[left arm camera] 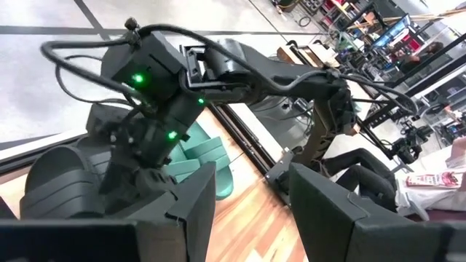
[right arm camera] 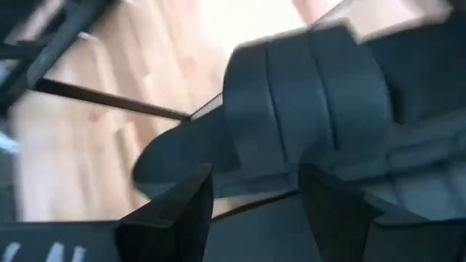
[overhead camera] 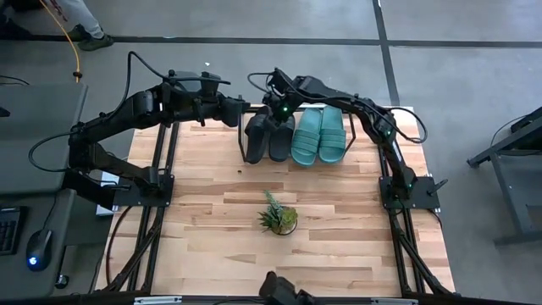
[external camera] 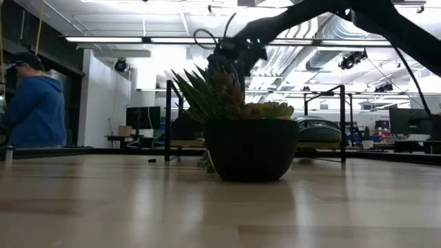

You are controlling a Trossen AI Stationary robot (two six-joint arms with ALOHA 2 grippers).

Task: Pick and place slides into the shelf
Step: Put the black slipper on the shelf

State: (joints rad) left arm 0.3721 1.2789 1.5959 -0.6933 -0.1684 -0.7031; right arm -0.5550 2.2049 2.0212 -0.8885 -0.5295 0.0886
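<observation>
On the surface (overhead camera: 339, 220), you find the shelf (overhead camera: 251, 158) at 12 o'clock carrying all four slides: two teal slides (overhead camera: 319, 135) toward 1 o'clock, two black slides (overhead camera: 269, 135) beside them. Both arms converge there: the right pincer (overhead camera: 279, 113) hovers spread over the black pair holding nothing, and the left pincer (overhead camera: 241, 112) waits wide and empty at the shelf's 9 o'clock end. Judge placement nearly complete; next, seat the black slides squarely, then withdraw clear of the potted plant (overhead camera: 278, 217) at 6 o'clock.

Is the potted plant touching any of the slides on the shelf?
Apart. In the high view, bare tabletop shows between the potted plant and the four slides: two black slides and two teal slides on the shelf.
</observation>
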